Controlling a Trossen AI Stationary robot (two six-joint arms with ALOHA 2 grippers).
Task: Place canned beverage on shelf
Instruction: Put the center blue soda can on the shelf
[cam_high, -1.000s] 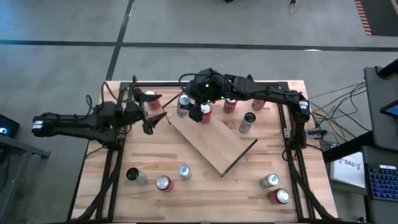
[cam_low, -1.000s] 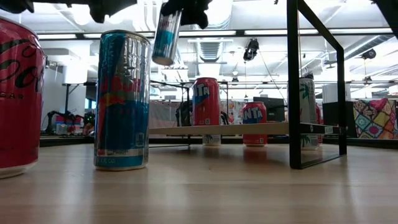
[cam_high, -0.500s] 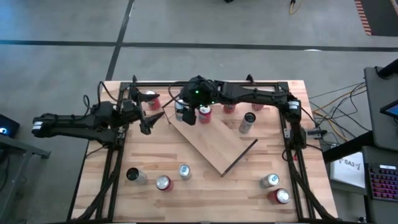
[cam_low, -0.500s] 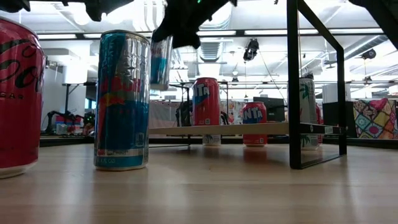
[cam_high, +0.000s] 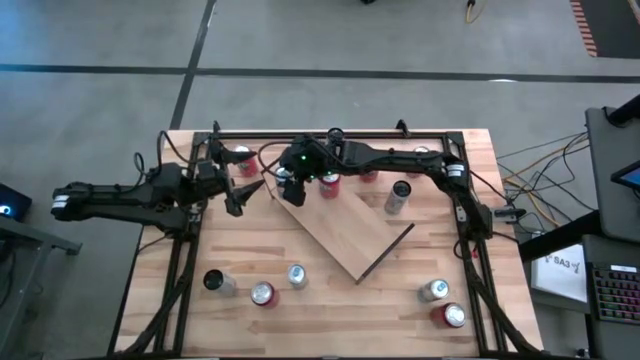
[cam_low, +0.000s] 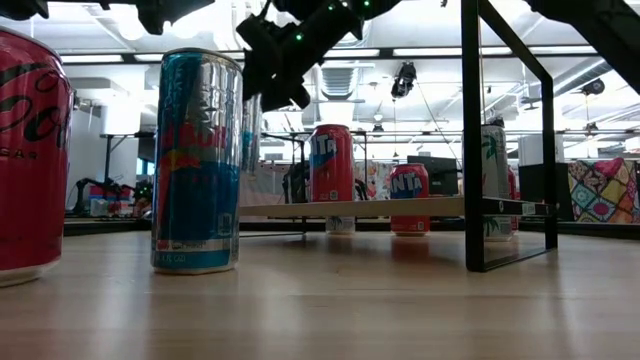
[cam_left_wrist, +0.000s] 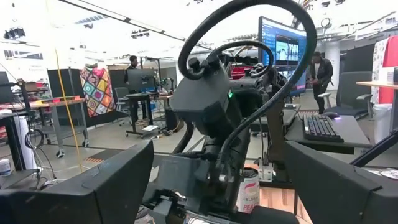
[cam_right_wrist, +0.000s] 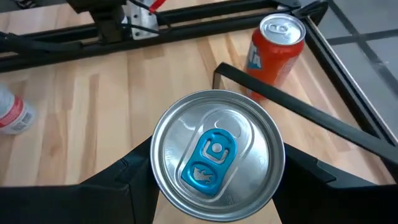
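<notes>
The right gripper (cam_high: 291, 187) clamps a silver can with a blue tab (cam_right_wrist: 217, 154) upright over the far left corner of the shelf (cam_high: 345, 232). This looks like the placing step; next, lower it squarely onto the board and release. The left gripper (cam_high: 243, 196) waits wide open beside that corner.

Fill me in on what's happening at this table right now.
The right gripper holds a silver can with a blue tab over the far left corner of the shelf, a light-wood board lying at an angle on the table. An orange can stands just beyond that corner. The left gripper waits open beside the board, holding nothing. More cans stand around the table, one red can already on the board.
</notes>
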